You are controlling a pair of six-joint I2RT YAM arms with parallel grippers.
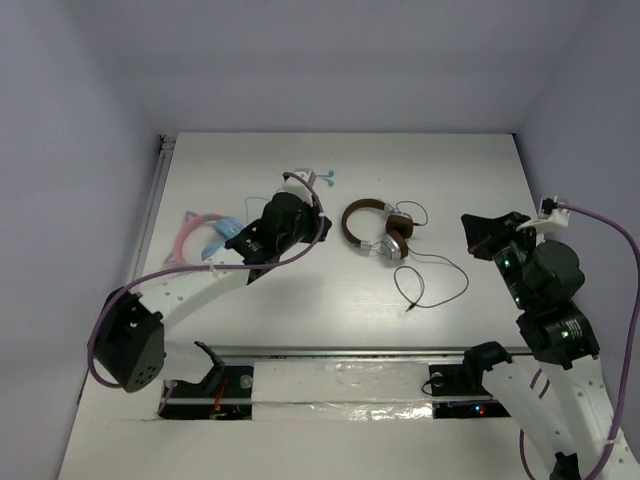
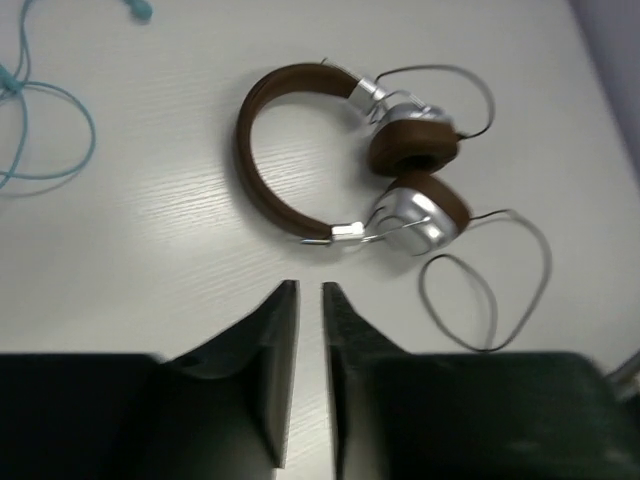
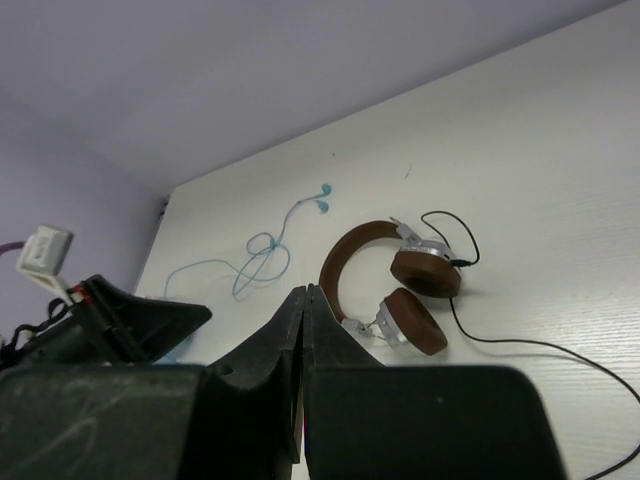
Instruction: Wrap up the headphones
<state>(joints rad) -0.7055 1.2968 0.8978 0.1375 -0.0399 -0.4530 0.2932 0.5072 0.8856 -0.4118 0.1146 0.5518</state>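
Observation:
The headphones [image 1: 392,238] lie flat in the middle of the white table, with a brown headband, brown pads and silver earcups. They also show in the left wrist view [image 2: 415,148] and the right wrist view [image 3: 425,272]. Their thin black cable [image 1: 463,272] lies in loose loops to the right and near side, and shows in both wrist views [image 2: 494,305] [image 3: 520,343]. My left gripper [image 1: 312,222] [image 2: 310,288] hovers just left of the headband, empty, jaws a narrow gap apart. My right gripper [image 1: 468,222] [image 3: 305,290] is shut and empty, right of the headphones.
Thin light-blue earbuds [image 1: 322,178] [image 2: 50,150] [image 3: 262,255] lie behind the left gripper. Pink-and-blue headphones [image 1: 200,235] lie at the left, beside the left arm. A metal rail [image 1: 350,350] runs along the table's near edge. Walls close in the table at the back and sides.

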